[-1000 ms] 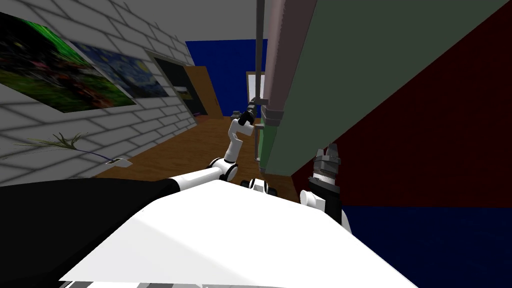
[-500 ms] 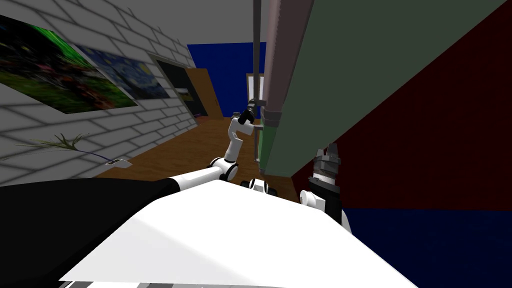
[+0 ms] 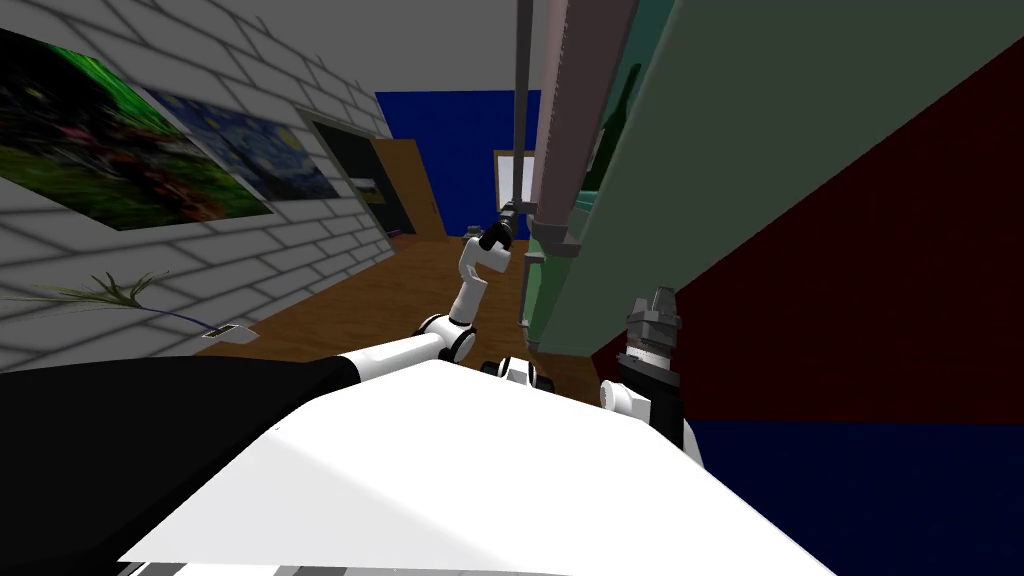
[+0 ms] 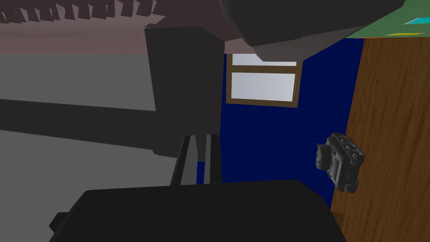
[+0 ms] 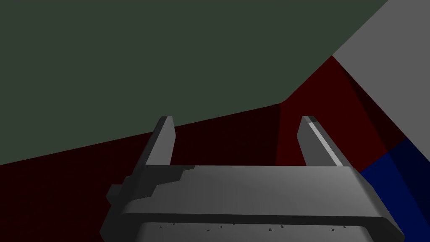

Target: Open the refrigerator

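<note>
Upper left of the head view: white brick wall hung with a green-and-dark painting and, right of it, a blue swirling night-sky painting. Lower on that side, a thin green sprig, its stem running to a small flat light thing at the edge of the wooden floor. Further right, a dark doorway, a wooden door, then a blue wall with a window.

In the centre, left arm raised, left hand up at the lower end of the refrigerator handle, a dark vertical bar. In the left wrist view, fingers drawn close together, only a sliver of blue between them, tips against the dark handle: clenched on it. Beyond the fingers in that view, a dark grey boxy object lying on the floorboards by the blue wall.

Just right of the handle in the head view, the pinkish-grey refrigerator door, slightly ajar, a narrow teal gap showing between it and the dull green refrigerator body across the upper right.

Lower centre-right, right hand beside the green side of the body, grasping nothing; fingers spread wide in the right wrist view, released. Far right: dark red wall, dark blue area below it.
</note>
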Controlling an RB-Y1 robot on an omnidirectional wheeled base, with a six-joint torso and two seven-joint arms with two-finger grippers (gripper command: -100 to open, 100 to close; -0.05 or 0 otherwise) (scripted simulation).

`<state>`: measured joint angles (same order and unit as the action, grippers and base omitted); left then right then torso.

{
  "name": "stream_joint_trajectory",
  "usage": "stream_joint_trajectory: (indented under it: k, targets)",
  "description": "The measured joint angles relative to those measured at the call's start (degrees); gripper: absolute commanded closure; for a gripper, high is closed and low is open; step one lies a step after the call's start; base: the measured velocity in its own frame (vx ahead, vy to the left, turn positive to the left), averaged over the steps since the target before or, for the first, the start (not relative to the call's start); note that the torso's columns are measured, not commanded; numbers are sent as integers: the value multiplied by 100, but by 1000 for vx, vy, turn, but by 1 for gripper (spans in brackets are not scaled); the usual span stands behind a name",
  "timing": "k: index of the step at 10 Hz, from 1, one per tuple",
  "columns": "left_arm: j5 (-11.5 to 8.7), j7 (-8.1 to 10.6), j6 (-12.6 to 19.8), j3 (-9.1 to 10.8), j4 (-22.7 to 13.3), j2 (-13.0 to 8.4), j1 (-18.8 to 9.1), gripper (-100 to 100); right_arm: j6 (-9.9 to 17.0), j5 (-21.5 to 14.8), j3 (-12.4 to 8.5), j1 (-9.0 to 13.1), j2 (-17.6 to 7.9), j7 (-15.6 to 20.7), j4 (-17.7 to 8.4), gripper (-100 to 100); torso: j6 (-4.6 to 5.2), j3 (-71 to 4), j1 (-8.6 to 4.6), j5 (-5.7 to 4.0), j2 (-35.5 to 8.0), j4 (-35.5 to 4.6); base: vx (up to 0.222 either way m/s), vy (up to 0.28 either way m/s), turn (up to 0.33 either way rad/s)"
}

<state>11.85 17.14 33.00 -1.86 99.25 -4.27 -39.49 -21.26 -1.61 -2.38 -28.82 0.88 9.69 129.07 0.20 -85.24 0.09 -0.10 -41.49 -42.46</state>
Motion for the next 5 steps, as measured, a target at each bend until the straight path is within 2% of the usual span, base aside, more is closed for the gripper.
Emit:
stream_joint_trajectory:
  k: [2, 5]
  targets:
    - [-127, 4, -16, -60, -95, -41, -76, 100, 0, 0, 0, 0, 0, 0, 0, 0, 27, -12, -76, -28, 15, -1, 80, 321, -48]
    - [-358, 11, -145, -188, -211, -126, -93, 100, 0, 0, 1, 0, 1, 0, 0, 0, 54, -33, -98, -42, 44, 4, 51, 303, -52]
